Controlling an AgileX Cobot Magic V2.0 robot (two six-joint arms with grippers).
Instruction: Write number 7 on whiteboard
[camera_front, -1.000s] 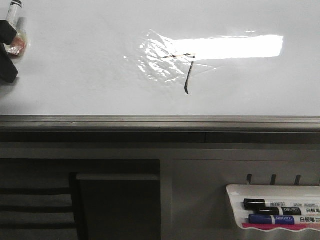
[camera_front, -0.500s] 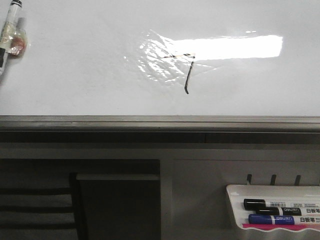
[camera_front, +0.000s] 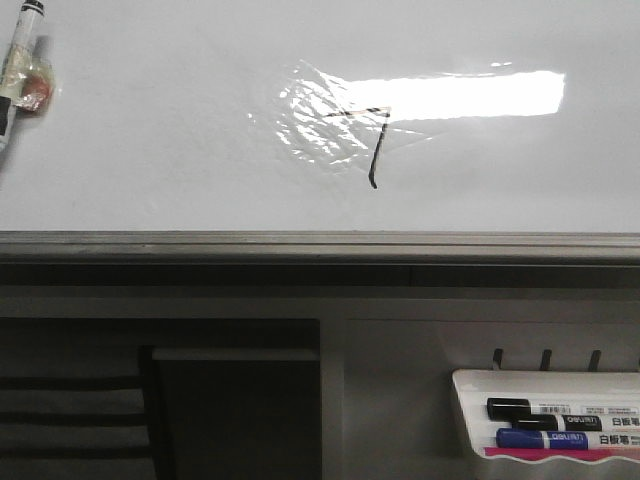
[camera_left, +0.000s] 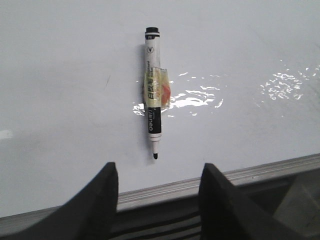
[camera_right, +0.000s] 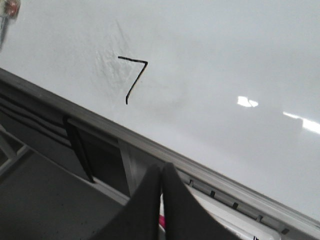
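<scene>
The whiteboard (camera_front: 150, 150) fills the upper front view, with its dark grey rail (camera_front: 300, 245) below. The number 7 (camera_front: 379, 148) is drawn in thin black strokes near the board's middle, beside a bright glare. It also shows in the right wrist view (camera_right: 137, 81). A black-and-white marker (camera_front: 20, 60) with yellowish tape round it rests on the board at the far left. In the left wrist view the marker (camera_left: 152, 95) lies tip-down ahead of my left gripper (camera_left: 160, 167), which is open, empty and well apart from it. My right gripper (camera_right: 161, 167) is shut and empty, over the rail, below the 7.
A small white marker tray (camera_front: 540, 378) hangs at the lower right, holding a black marker (camera_front: 540, 410) and a blue marker (camera_front: 550, 438). Dark panels and a slot sit below the rail at the left. Neither gripper shows in the front view.
Earlier a dark left finger stood by the taped marker at the front view's left edge. It has drawn back out of that view. The marker stays on the board.
</scene>
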